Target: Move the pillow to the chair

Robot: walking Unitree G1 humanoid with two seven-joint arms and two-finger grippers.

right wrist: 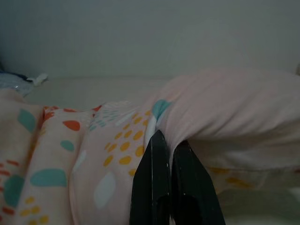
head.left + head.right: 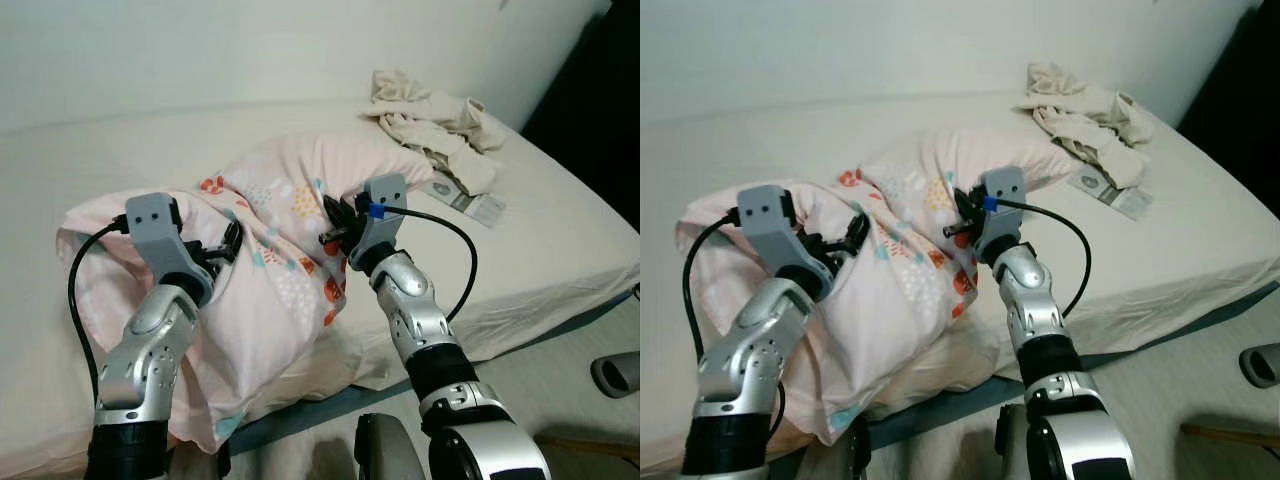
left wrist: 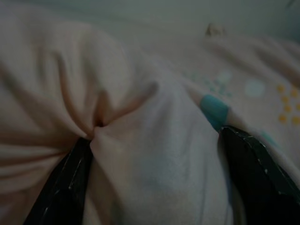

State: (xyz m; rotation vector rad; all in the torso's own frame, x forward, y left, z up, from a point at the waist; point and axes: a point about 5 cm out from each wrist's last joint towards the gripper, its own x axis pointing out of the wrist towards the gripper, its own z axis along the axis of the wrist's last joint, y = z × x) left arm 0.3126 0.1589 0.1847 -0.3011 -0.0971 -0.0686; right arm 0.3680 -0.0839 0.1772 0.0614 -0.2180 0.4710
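On the cream bed (image 2: 560,230), the pink patterned fabric pillow (image 2: 280,270) hangs over the edge; left gripper (image 2: 222,248) is open against it and right gripper (image 2: 335,222) pinches its cover, probably to lift it.

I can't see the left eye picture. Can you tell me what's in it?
Two silver robot arms reach to a pink pillow with colourful spots, lying at the edge of a cream bed. The left gripper is open against its fabric and the right gripper pinches it. Crumpled cream clothes lie further back on the bed.
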